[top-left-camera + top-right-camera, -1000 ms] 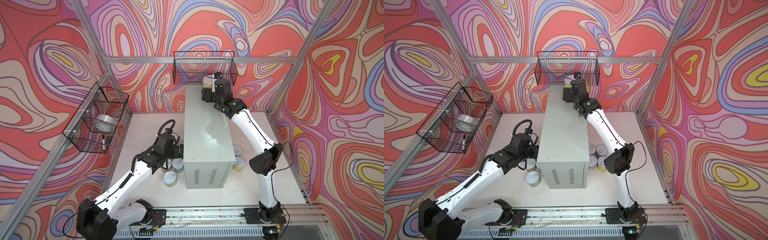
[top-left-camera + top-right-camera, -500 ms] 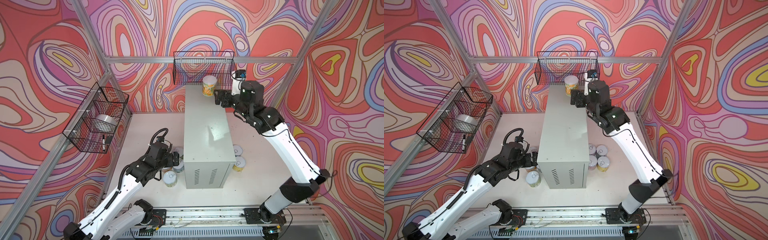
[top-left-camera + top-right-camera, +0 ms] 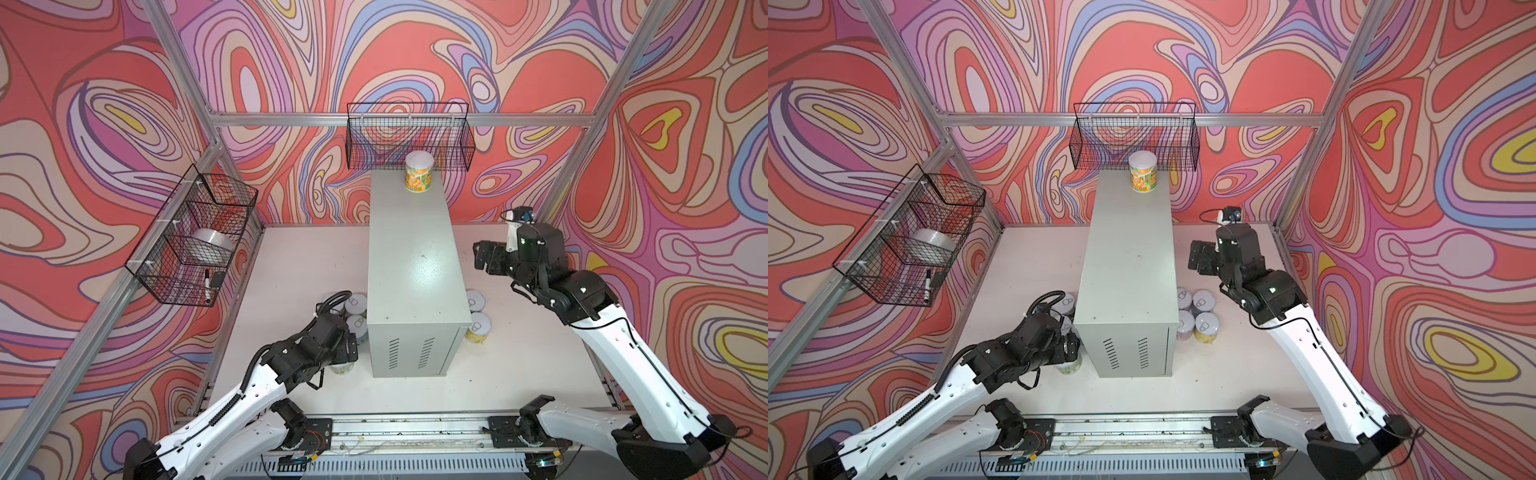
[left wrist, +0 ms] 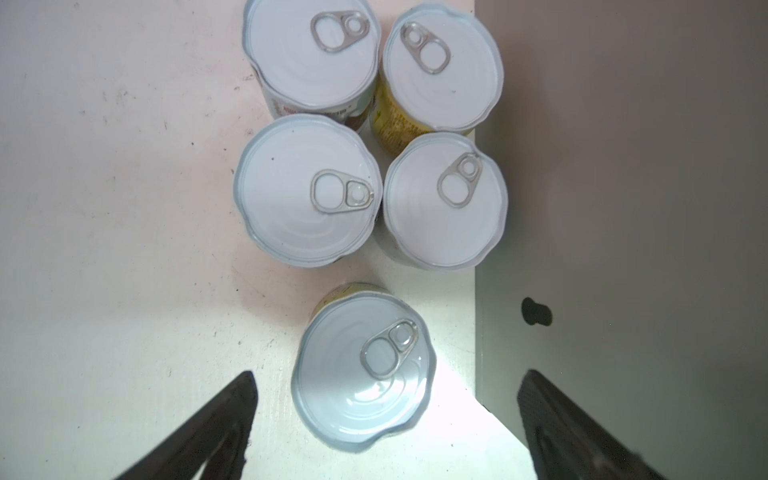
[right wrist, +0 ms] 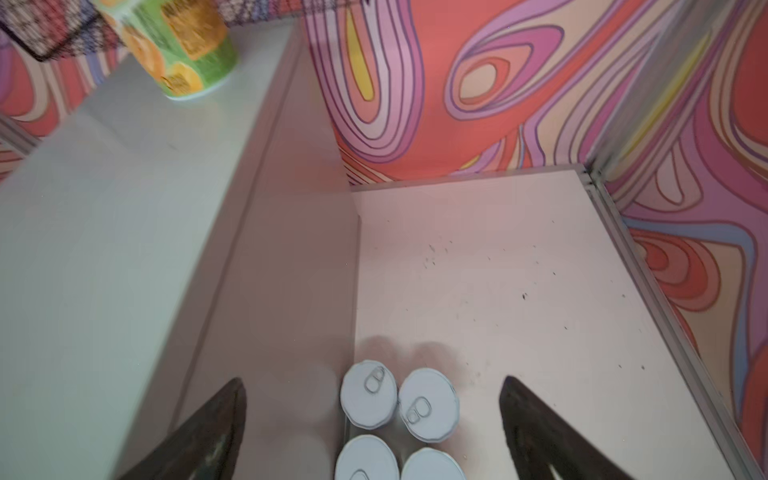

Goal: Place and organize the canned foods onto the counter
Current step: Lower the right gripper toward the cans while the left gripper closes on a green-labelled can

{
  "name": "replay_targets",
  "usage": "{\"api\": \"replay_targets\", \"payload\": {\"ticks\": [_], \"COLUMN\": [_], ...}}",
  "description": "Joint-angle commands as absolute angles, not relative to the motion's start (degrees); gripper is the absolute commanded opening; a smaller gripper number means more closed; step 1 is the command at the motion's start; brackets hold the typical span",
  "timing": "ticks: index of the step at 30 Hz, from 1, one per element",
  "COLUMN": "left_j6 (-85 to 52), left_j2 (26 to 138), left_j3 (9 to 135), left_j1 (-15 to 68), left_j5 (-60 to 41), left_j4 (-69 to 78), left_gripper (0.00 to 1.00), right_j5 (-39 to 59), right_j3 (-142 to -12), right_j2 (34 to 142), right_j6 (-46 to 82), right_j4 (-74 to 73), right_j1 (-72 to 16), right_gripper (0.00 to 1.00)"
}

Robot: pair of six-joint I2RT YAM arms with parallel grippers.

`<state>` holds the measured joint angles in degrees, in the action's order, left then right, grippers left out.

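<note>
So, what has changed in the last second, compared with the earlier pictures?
The right gripper released the orange can at the far end of the counter and drew back to the right, open, above the table. The left gripper, open, pulled back toward the near side, over the lone can beside the counter. The other cans stayed put.

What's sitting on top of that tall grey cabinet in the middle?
One can with an orange-and-green label stands upright at the far end of the cabinet top, near the wire basket. Nothing else shows there; only the spot under the can is hidden.
</note>
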<state>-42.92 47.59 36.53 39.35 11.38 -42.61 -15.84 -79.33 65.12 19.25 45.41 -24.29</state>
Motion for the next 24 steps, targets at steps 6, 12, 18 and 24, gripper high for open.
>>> {"api": "replay_targets", "payload": {"ticks": [6,12,18,24], "left_j6": [-45.54,-45.09,-46.35,-48.03], "left_j2": [48.41,52.52,54.53,56.74], "left_j3": [32.48,31.75,30.06,26.52], "left_j1": [39.77,39.90,39.90,40.03], "left_j5": [11.51,10.63,10.77,10.81], "left_j4": [-37.98,-33.92,-31.56,-29.12], "left_gripper": [0.99,0.98,0.94,0.92], "right_j5": [-14.23,-13.61,-13.37,-12.73], "right_j3": [-70.67,-68.32,-67.00,-65.25], "right_j2": [60.23,60.12,60.62,60.80], "right_j6": [22.86,23.42,23.31,23.39], "right_j4": [47.12,45.58,44.26,43.17], "right_j1": [-21.88,-21.84,-21.74,-21.79], "right_gripper": [0.99,0.98,0.98,0.98]}}
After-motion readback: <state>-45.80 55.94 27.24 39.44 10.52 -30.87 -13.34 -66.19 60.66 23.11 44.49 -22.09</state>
